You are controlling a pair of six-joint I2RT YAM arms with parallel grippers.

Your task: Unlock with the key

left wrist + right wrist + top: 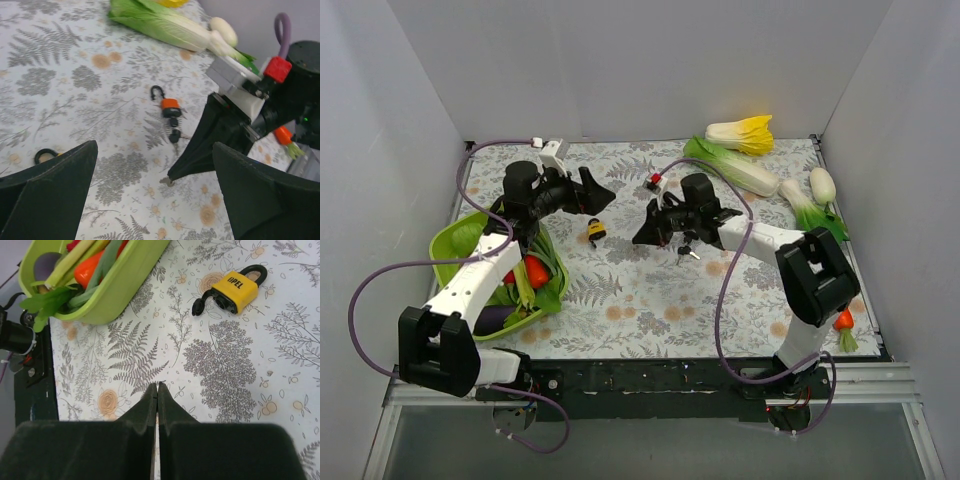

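The key [175, 136] lies flat on the floral table [60, 75], at 6 o'clock of the orange padlock [170, 104]; whether the two are joined is unclear. From above, the right arm half hides both. The right gripper [157, 388] is clenched, with an unreadable grey speck at its tip. The left gripper [601, 193] gapes, released. The yellow padlock [595, 232] sits at its 6 o'clock, with bare cloth around it.

open mat [640, 300] near centre, yellow padlock [595, 231] in the gap between left gripper [154, 149] and right gripper [157, 388], basket [448, 248] walls off left, cabbage [745, 172] far right
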